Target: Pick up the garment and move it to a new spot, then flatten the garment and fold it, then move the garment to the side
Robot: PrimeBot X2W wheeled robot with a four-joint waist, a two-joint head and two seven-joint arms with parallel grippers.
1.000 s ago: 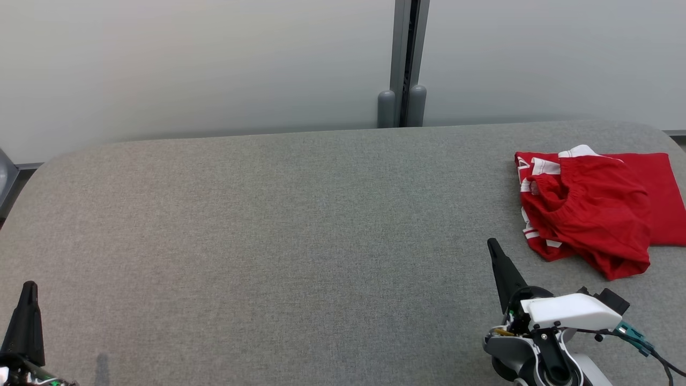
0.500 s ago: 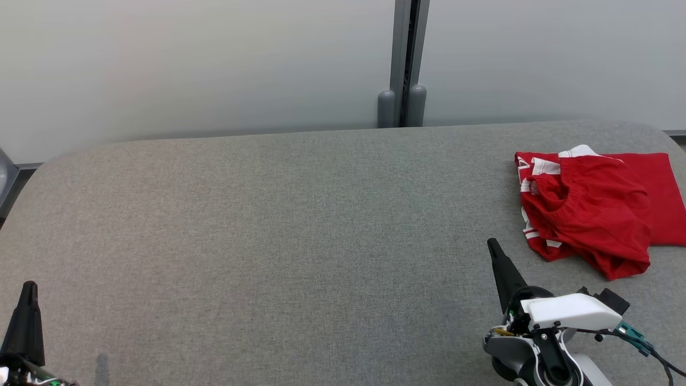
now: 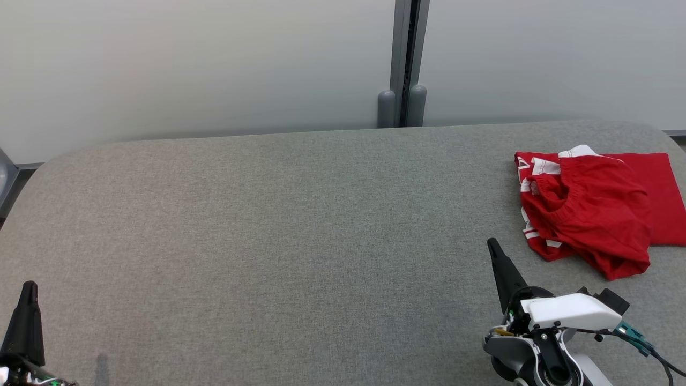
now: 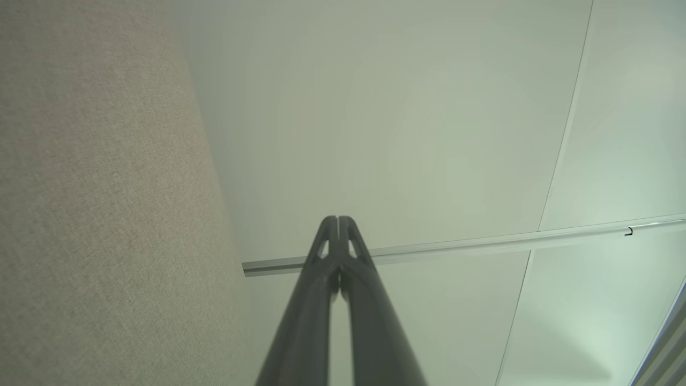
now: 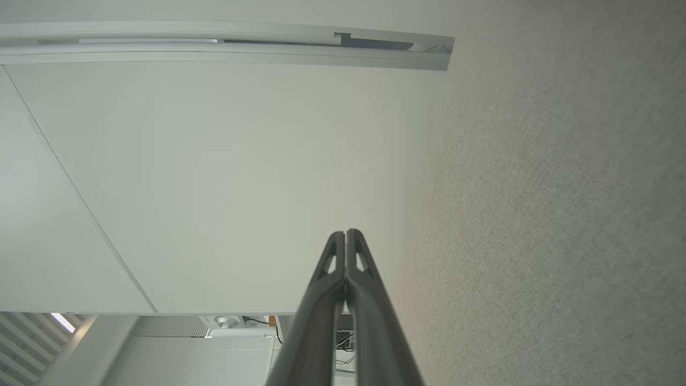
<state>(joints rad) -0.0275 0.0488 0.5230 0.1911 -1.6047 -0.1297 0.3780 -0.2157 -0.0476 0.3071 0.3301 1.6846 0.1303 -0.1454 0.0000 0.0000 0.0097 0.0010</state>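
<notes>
A red garment [image 3: 592, 209] with white trim lies crumpled at the far right of the grey table [image 3: 300, 230], part of it running off the head view's right edge. My right gripper [image 3: 492, 247] is shut and empty, its tip a short way left of and nearer than the garment. At the lower left corner my left gripper [image 3: 29, 287] is shut and holds nothing, far from the garment. In the left wrist view the left gripper [image 4: 338, 220] shows its fingers pressed together. The right wrist view shows the right gripper [image 5: 346, 234] closed the same way.
A pale frosted wall with a grey upright post [image 3: 405, 64] runs behind the table's far edge. The table's corners are rounded, and a dark gap shows past its left edge [image 3: 10, 182].
</notes>
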